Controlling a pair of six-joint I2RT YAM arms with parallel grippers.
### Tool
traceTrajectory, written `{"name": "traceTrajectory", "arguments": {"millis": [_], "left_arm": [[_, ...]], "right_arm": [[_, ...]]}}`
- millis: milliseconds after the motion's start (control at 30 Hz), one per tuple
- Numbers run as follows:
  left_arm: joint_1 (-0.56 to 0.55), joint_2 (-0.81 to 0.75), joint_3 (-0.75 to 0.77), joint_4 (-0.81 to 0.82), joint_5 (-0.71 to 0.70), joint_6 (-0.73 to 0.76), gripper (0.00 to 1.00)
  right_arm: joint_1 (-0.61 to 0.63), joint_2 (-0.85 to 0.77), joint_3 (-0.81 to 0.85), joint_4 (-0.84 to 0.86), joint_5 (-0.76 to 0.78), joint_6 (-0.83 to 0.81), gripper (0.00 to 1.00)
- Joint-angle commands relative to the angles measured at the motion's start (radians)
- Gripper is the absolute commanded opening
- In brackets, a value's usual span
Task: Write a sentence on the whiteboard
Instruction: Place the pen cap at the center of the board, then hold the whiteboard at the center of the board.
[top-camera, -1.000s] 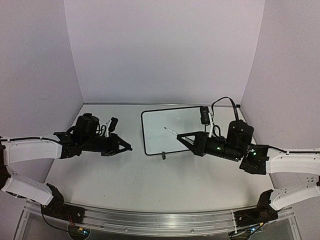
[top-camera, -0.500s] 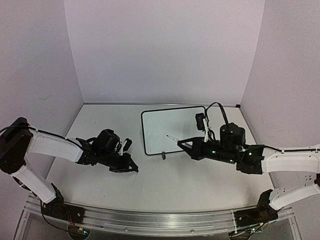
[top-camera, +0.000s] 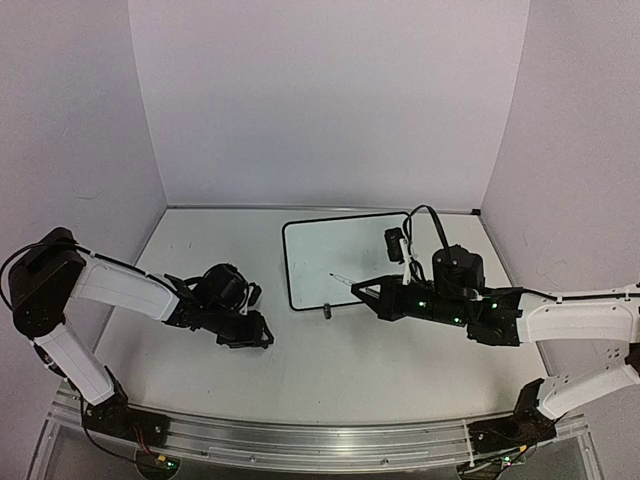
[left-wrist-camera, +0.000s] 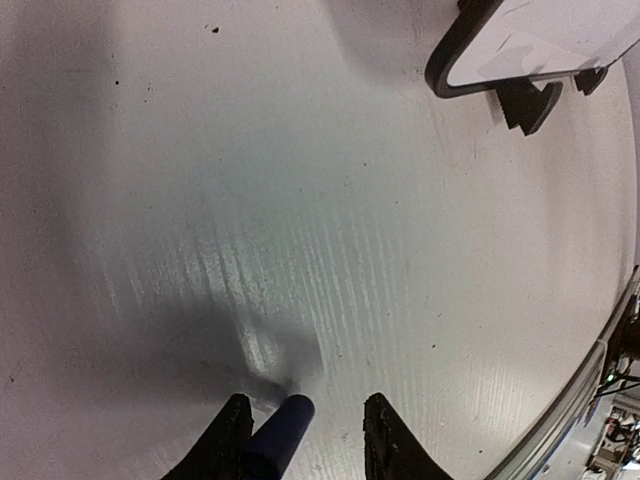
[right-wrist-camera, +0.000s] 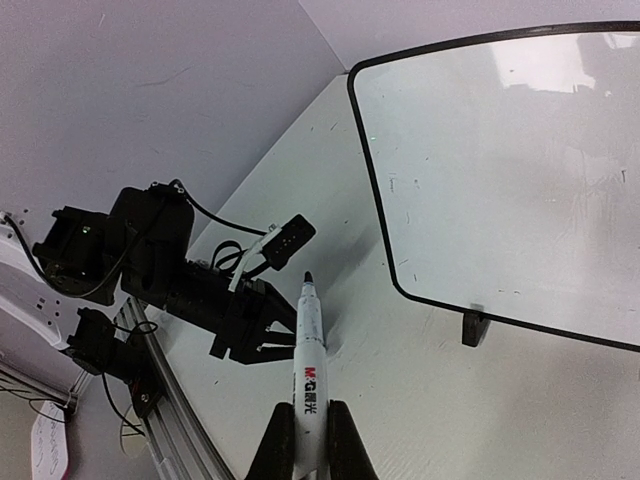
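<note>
Right pincer (top-camera: 362, 290) clamps marker (top-camera: 340, 279) by whiteboard's (top-camera: 330, 248) near edge, left pincer (top-camera: 262, 335) well apart.

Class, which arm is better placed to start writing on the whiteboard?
Right. The right gripper holds the uncapped marker by the blank whiteboard; the left gripper, farther off, has a blue cap.

Enclosed on three sides by plain pale-lilac walls (top-camera: 330, 100) (back, left, right), evenly lit. Floored with a white table (top-camera: 330, 370), faintly speckled, glossy with a soft sheen in the left wrist view. Edged nearest by an aluminium rail (top-camera: 320, 445).
</note>
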Motion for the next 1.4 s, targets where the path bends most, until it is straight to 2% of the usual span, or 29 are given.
{"name": "traceTrajectory", "arguments": {"millis": [0,167,300,467,633,767,900,1000,1367], "left_arm": [[0.006,-0.031,0.036,-0.050,-0.053,0.020,0.40],[0.013,-0.057,0.044,-0.092,-0.070,0.049,0.54],[0.015,-0.079,0.055,-0.138,-0.104,0.072,0.60],[0.071,-0.136,0.041,-0.165,-0.093,0.104,0.65],[0.146,-0.209,0.085,-0.158,-0.025,0.228,0.70],[0.212,-0.218,0.168,-0.110,0.106,0.381,0.71],[0.232,-0.163,0.240,-0.047,0.200,0.502,0.72],[0.241,-0.060,0.299,0.027,0.272,0.577,0.71],[0.264,0.145,0.394,0.255,0.420,0.566,0.71]], "right_arm": [[-0.003,-0.016,0.022,0.010,0.014,-0.018,0.00],[-0.004,-0.016,0.020,0.008,0.019,-0.021,0.00],[-0.005,-0.015,0.019,0.008,0.020,-0.021,0.00],[-0.007,-0.015,0.028,-0.007,0.017,-0.026,0.00],[-0.039,0.003,0.046,-0.050,-0.019,-0.036,0.00],[-0.088,-0.006,0.037,-0.047,-0.072,-0.049,0.00],[-0.129,-0.021,0.030,-0.045,-0.114,-0.059,0.00],[-0.153,-0.048,0.020,-0.043,-0.141,-0.062,0.00],[-0.155,-0.075,-0.002,-0.010,-0.199,-0.044,0.00]]}}
